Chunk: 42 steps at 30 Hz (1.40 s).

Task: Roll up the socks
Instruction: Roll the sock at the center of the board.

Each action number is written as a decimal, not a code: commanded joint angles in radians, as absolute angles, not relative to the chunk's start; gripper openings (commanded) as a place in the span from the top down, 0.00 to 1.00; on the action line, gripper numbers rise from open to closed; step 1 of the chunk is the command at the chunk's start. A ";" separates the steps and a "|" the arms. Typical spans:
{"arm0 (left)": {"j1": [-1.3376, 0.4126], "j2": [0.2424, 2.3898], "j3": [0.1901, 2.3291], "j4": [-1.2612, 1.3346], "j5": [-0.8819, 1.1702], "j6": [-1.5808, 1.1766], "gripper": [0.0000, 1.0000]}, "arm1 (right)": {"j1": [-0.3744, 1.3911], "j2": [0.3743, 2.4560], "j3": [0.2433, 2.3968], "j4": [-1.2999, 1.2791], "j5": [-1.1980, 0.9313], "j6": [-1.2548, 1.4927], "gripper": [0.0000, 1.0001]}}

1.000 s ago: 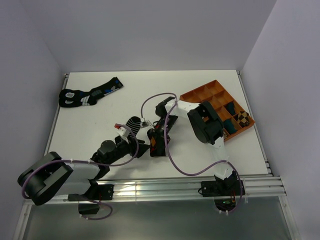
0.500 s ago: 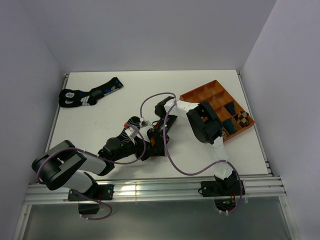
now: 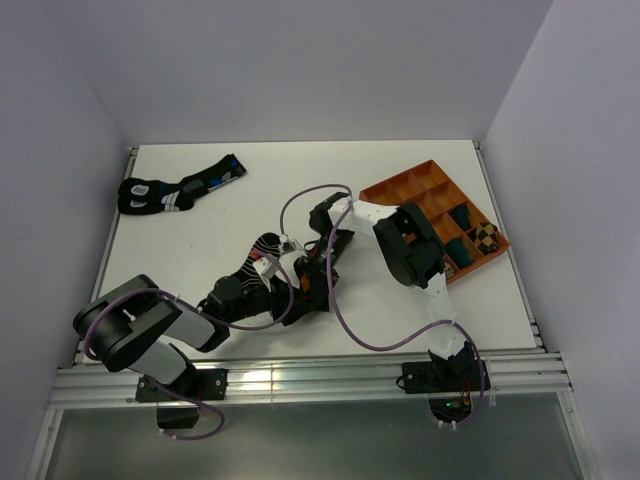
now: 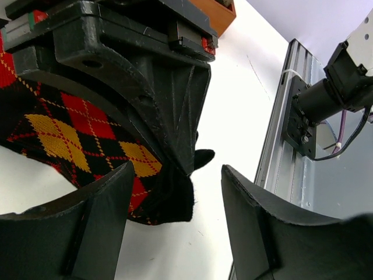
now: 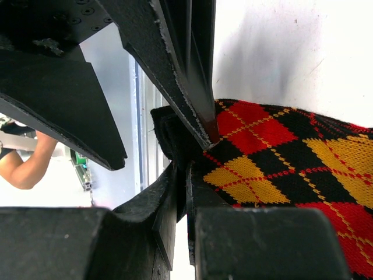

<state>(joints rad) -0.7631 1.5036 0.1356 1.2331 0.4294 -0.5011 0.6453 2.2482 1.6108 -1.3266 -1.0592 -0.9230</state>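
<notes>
The argyle sock (image 5: 280,157), black with red and orange diamonds, lies mid-table under both grippers (image 3: 304,287). My right gripper (image 5: 185,192) is shut on its black edge and comes down on it from above (image 3: 314,280). My left gripper (image 4: 175,216) (image 3: 288,284) is open, with a finger on each side of the sock's dark tip (image 4: 169,201) and touching nothing. It sits low, just left of the right gripper. The sock's diamond pattern (image 4: 87,140) fills the left wrist view under the right gripper's body (image 4: 134,70). The striped ankle sock (image 3: 264,243) lies just behind the left wrist.
An orange compartment tray (image 3: 400,190) with rolled bundles stands at the right. Black socks with blue and white marks (image 3: 175,190) lie at the far left. An aluminium rail (image 3: 350,365) runs along the near edge. A purple cable (image 3: 340,310) loops beside the sock.
My left arm has reached right, up to the argyle sock and the right gripper, and its jaws have spread wider. The right gripper has kept its hold without moving.
</notes>
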 commanded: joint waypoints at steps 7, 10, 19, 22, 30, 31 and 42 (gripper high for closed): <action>-0.785 1.517 0.158 1.206 0.433 -0.457 0.33 | 0.635 2.257 1.652 -1.440 -1.077 -0.959 0.87; -0.788 1.522 0.166 1.189 0.436 -0.453 0.34 | 0.635 2.256 1.655 -1.439 -1.077 -0.957 0.87; -0.792 1.532 0.181 1.160 0.402 -0.443 0.39 | 0.634 2.250 1.647 -1.440 -1.066 -0.959 0.88; -0.790 1.528 0.184 1.157 0.387 -0.443 0.42 | 0.632 2.252 1.646 -1.439 -1.066 -0.956 0.88; -0.790 1.537 0.212 1.140 0.385 -0.446 0.61 | 0.634 2.246 1.632 -1.428 -1.057 -0.953 0.88; -0.790 1.543 0.213 1.140 0.387 -0.446 0.65 | 0.632 2.246 1.632 -1.427 -1.057 -0.953 0.88; -0.793 1.549 0.202 1.158 0.399 -0.462 0.95 | 0.632 2.240 1.629 -1.405 -1.057 -0.936 0.88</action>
